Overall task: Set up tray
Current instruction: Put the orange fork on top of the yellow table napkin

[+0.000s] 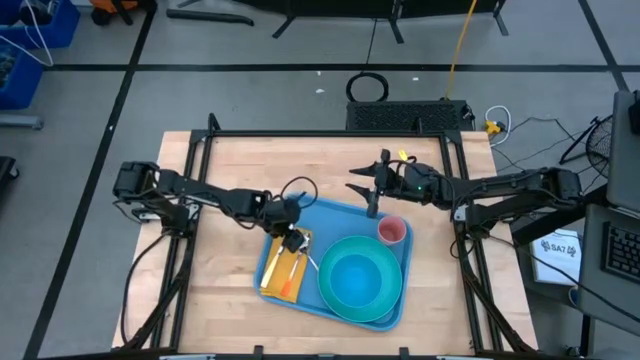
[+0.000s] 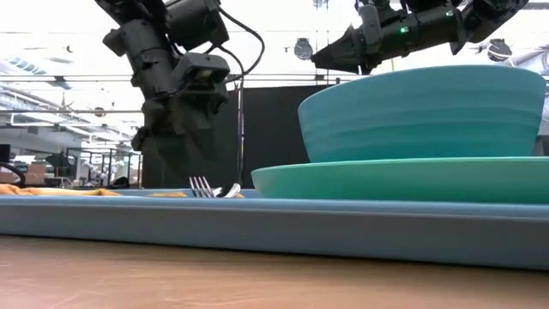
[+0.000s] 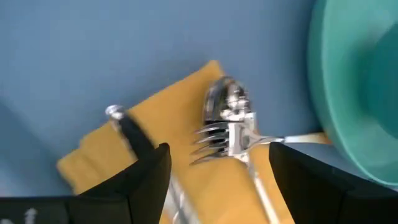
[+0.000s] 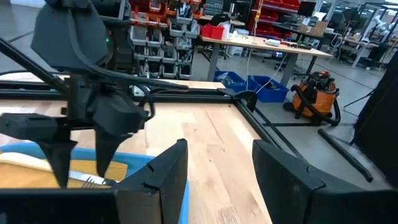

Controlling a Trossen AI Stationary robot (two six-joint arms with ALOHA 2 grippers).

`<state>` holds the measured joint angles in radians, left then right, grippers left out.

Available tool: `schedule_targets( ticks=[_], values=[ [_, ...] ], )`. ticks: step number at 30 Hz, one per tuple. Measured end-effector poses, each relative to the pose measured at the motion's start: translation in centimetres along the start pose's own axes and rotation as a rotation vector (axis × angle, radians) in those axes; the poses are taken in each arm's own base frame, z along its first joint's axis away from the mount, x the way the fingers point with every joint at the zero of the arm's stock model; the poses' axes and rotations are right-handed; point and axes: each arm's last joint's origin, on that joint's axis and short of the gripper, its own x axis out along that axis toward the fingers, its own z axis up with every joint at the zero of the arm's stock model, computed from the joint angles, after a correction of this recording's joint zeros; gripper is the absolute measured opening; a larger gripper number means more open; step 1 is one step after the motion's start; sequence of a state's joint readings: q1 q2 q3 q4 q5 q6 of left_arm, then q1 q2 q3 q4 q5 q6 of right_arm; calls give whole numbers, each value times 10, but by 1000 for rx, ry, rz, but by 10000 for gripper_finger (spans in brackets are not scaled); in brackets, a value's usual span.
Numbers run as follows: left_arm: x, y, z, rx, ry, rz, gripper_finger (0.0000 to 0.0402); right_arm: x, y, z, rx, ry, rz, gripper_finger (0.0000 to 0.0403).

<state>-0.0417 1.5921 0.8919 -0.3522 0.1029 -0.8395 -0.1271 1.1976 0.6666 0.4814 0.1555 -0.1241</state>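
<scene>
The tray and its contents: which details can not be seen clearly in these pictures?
- Tray: low view shows only its near rim; the wrist views cut it off.
- Pink cup: hidden in low view behind the bowl.
- Cutlery on the napkin: handles cut off by the left gripper fingers; too small in high view.

Blue rimmed tray (image 1: pixel 340 215) lies flat, slightly askew, mid-table.

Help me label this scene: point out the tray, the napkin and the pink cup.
tray (image 1: pixel 335 220): high view, bare floor near its far edge.
napkin (image 3: pixel 180 99): left wrist view, bare fold by the fork.
pink cup (image 1: pixel 391 231): high view, its opening.
</scene>
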Motion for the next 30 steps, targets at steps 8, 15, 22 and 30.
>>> schedule_targets(
  ticks=[8,15,22,30],
  values=[
    [-1,0,-4,33,48,-5,273,0,0,0,-4,-1,-1,171],
    [0,1,-2,32,42,-9,273,0,0,0,-3,0,-3,171],
    [16,2,-1,54,65,-28,273,0,0,0,-3,0,-4,171],
    [16,2,1,69,65,-42,214,0,0,0,-3,0,-4,171]
  ],
)
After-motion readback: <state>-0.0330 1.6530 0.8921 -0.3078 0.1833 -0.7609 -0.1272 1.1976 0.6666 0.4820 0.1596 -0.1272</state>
